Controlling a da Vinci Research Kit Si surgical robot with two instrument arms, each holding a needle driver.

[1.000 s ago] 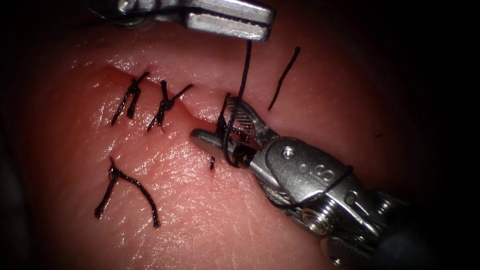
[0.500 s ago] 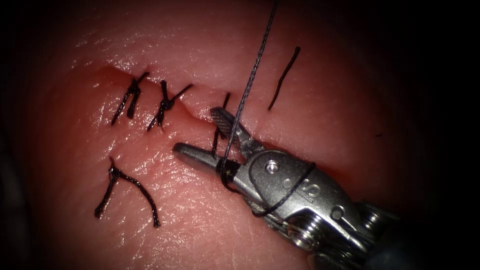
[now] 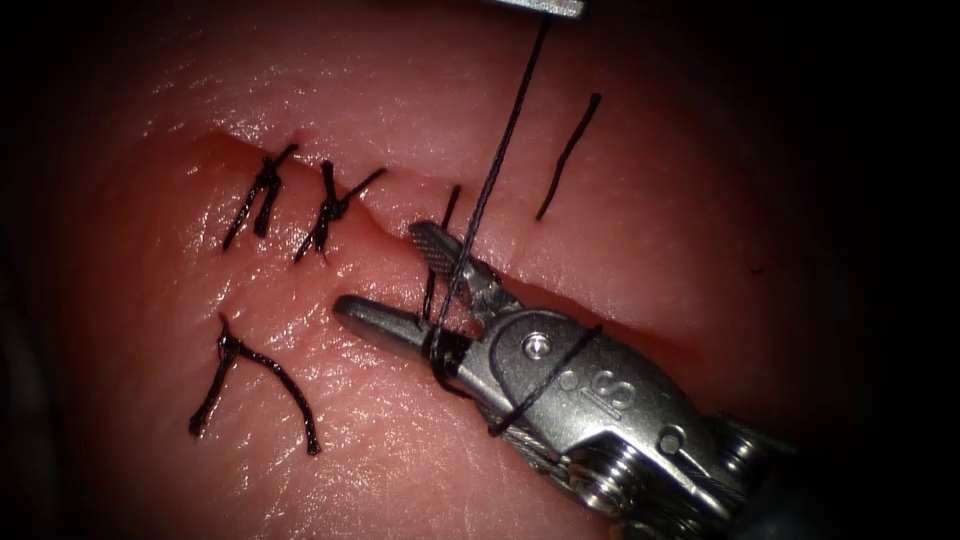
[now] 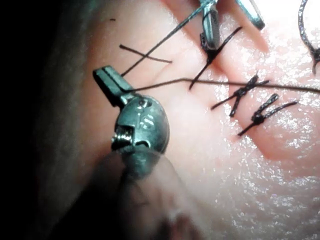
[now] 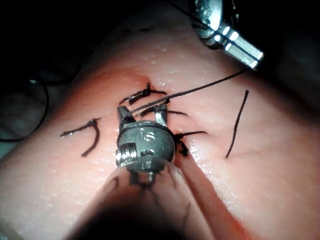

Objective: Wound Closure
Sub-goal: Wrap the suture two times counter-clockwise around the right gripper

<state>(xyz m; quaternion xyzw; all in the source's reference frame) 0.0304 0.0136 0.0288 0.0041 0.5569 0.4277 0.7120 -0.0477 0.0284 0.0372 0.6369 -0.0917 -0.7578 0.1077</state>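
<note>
Running up and away from the right tool [image 3: 415, 270], the thread [image 3: 500, 150] is looped round its open, empty jaws over the cut [image 3: 620, 318]. The left tool [image 4: 112, 82] grips the thread's far end, jaws closed. I cannot spot the needle.

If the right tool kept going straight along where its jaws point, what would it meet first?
Probably the short thread tail standing between the right tool's open jaws, then the knotted stitch further left along the cut; depth is hard to judge.

Dark thread [image 3: 497, 150] runs taut up from the tissue's [image 3: 400, 440] cut [image 3: 395, 232]; needle possibly hidden.
</note>
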